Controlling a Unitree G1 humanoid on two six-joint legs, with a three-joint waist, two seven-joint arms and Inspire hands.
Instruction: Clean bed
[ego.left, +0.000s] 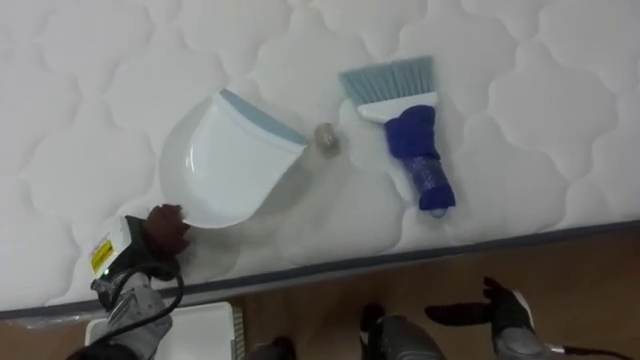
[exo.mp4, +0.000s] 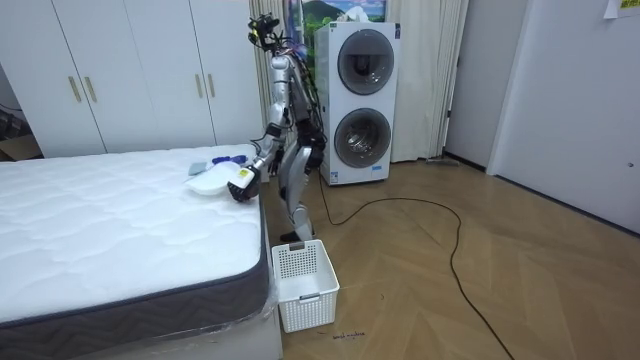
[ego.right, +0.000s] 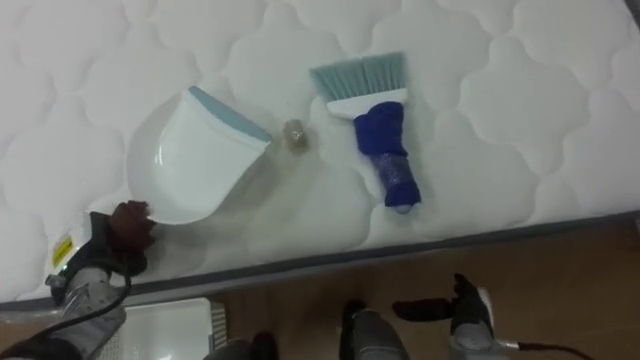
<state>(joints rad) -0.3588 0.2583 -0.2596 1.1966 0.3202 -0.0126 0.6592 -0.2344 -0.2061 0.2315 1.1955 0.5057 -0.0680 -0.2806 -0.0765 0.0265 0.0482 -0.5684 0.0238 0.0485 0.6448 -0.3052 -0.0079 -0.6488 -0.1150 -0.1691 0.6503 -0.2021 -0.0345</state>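
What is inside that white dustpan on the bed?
Nothing: the dustpan looks empty. A small scrap lies just outside its lip, on the mattress. The left hand covers its handle.

A white slatted basket (exo.mp4: 305, 283) is set on the wooden floor (exo.mp4: 480, 290), just beside the near corner of the bed (exo.mp4: 120, 220). Against the far wall, two white front-loading machines (exo.mp4: 357, 100) are stacked one on the other, each with a round dark door. A landscape picture (exo.mp4: 325, 12) is partly seen behind their top. Towards the room view's left, white wardrobe doors (exo.mp4: 130, 70) with slim gold handles are ranged along the far wall. A pale curtain (exo.mp4: 425, 80) is hung to the room view's right of the machines, and a white note (exo.mp4: 612, 8) is fixed high on the right-hand wall.
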